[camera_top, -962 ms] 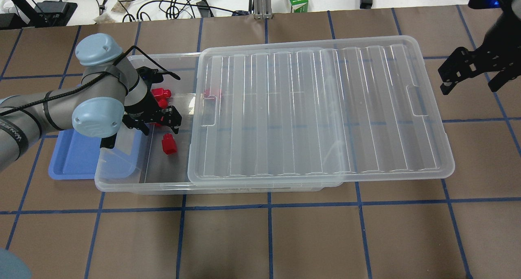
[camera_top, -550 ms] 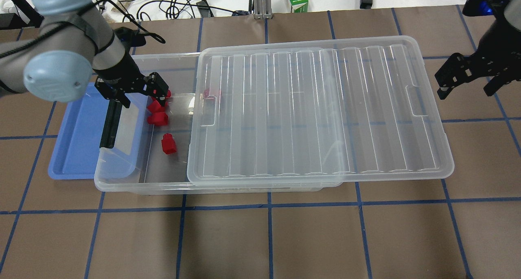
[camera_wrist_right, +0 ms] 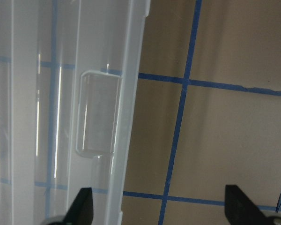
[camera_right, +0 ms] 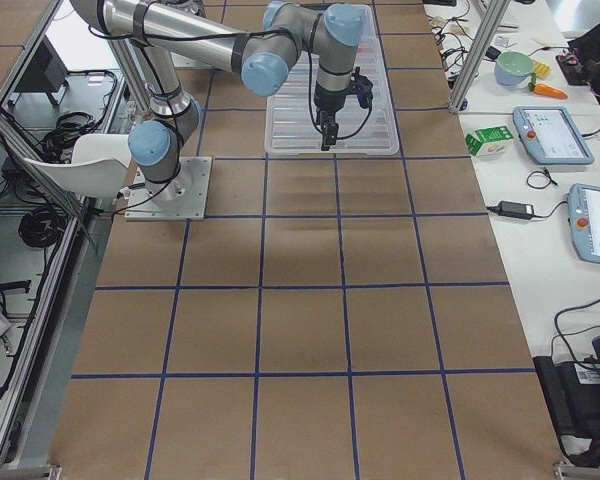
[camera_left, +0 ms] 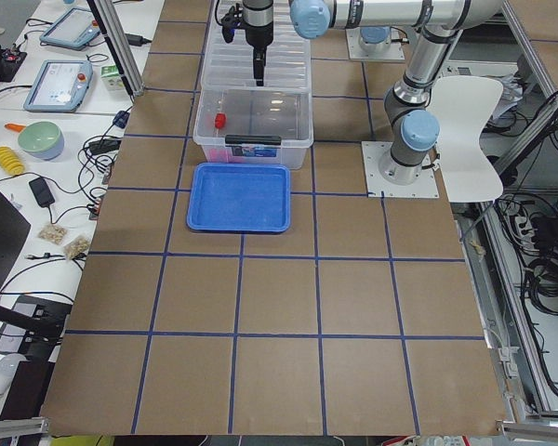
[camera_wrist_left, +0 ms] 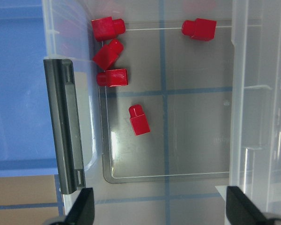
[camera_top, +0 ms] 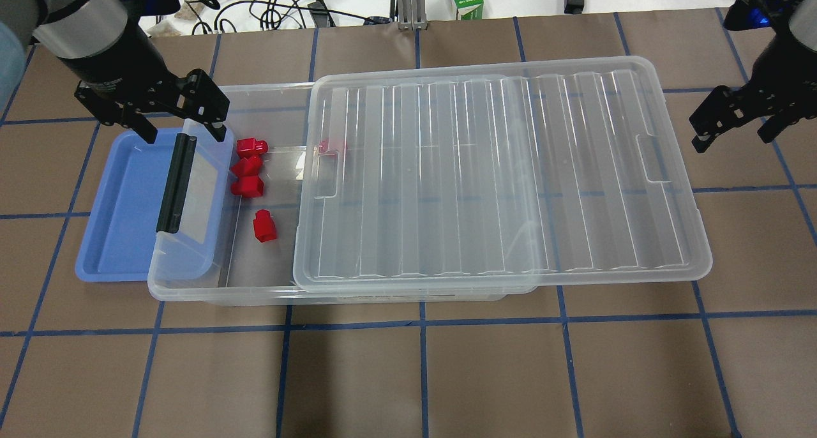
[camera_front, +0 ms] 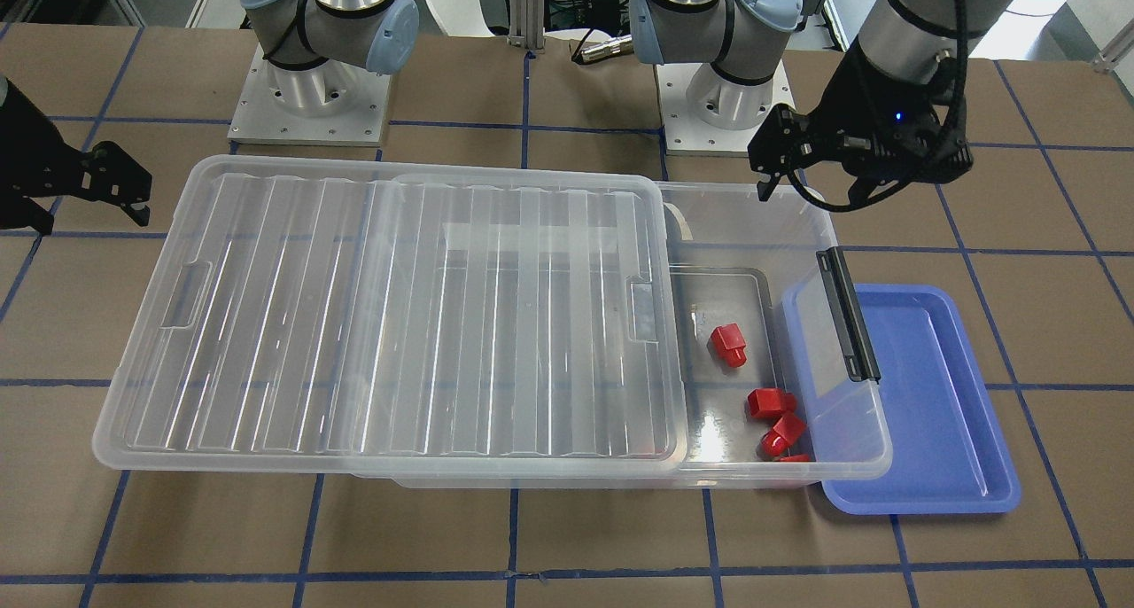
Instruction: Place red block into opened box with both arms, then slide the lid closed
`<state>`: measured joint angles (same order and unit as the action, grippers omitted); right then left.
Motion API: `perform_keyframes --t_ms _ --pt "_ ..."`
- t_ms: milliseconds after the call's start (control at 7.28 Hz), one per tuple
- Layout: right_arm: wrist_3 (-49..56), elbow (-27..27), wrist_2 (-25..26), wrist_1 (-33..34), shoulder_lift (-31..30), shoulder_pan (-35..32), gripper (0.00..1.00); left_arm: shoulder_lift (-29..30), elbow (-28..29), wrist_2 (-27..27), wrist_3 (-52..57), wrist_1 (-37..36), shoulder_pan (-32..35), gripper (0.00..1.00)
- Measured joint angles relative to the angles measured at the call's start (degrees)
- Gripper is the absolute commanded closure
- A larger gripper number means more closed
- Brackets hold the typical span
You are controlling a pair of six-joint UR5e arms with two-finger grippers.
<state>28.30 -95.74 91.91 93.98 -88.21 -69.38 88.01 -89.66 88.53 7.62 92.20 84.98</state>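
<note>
Red block (camera_top: pixel 263 226): lies loose on box (camera_top: pixel 255 295) floor, uncovered end, lid (camera_top: pixel 498 170) overhanging opposite rim. Left end effector (camera_top: pixel 184 135): spread wide, empty, above box corner. Right end effector (camera_top: pixel 733 141): spread, empty, over table (camera_top: pixel 408 374) beside lid.

The right arm (camera_right: pixel 200 40) is stretching over the table (camera_right: pixel 300 300), its right gripper (camera_right: pixel 340 115) hanging by the near end of the clear lid (camera_right: pixel 380 130), apparently not touching it.
</note>
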Motion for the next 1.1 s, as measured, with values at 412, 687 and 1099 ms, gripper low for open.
perform_keyframes --t_ms 412,687,1099 --pt "4.27 -0.66 -0.47 3.53 3.51 3.65 0.00 -0.16 0.01 -0.17 -0.08 -0.30 0.70 0.00" --pt "6.21 -4.56 -0.73 8.66 3.92 4.58 0.00 -0.02 0.25 -0.26 -0.97 -0.29 0.77 0.00" --pt "5.98 -10.46 -0.84 17.30 3.91 4.65 0.00 -0.45 0.35 0.04 -4.44 1.43 2.16 0.00"
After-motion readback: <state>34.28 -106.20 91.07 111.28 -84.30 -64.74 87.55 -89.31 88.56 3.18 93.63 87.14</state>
